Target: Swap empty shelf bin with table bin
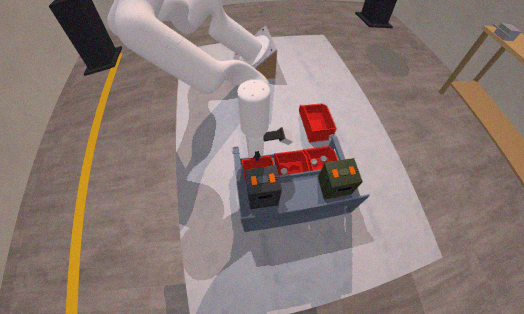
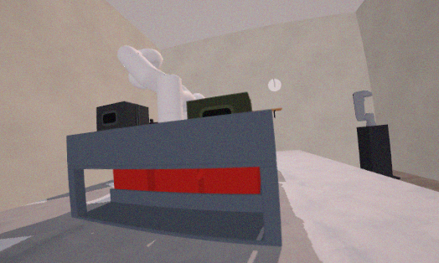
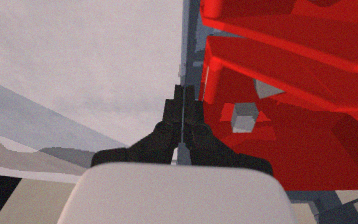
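Tool (image 1: 256, 154) (image 3: 184, 98) clenched on nothing, beside the parts bin (image 1: 257, 163) (image 3: 300, 150). Bin probably stiff, light, loose parts sliding; we'd push low on its front, level.

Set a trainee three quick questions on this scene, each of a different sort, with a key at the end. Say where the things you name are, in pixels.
1. True or false: the open red bin (image 1: 326, 135) standing apart from the grey-blue shelf (image 1: 303, 216) (image 2: 170, 146) has grey parts in it.

2. Choose one. How many open red bins stand in a row on the shelf?
a) two
b) three
c) five

3. Fill in the missing word: the black gripper (image 1: 256, 156) (image 3: 184, 98) has its fingers ____, holding nothing.

Key: 1 false; 2 b; 3 shut
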Available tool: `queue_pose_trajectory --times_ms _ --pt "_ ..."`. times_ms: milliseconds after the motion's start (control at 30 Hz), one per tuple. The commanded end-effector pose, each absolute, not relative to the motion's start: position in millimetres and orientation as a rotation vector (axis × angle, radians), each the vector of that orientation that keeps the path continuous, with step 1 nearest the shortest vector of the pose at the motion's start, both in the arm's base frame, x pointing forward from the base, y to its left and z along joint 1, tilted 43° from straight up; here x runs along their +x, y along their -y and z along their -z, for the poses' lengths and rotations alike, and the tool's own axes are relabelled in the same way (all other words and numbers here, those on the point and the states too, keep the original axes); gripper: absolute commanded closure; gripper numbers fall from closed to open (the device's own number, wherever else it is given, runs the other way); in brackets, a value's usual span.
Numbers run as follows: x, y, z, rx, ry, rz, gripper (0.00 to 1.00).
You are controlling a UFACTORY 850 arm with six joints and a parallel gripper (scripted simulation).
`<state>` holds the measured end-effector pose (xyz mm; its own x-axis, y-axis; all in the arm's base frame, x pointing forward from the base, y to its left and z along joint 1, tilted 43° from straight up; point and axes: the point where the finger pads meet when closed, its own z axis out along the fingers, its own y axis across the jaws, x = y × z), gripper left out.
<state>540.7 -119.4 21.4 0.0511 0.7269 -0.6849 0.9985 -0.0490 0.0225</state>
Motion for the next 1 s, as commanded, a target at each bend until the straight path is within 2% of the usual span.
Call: queue_pose_trajectory --times_ms 0,967 --pt "541.4 118.9 -22.0 1.829 -1.727 0.701 1.00" --pt "521.8 104.3 -36.0 1.829 -1.727 0.701 1.00"
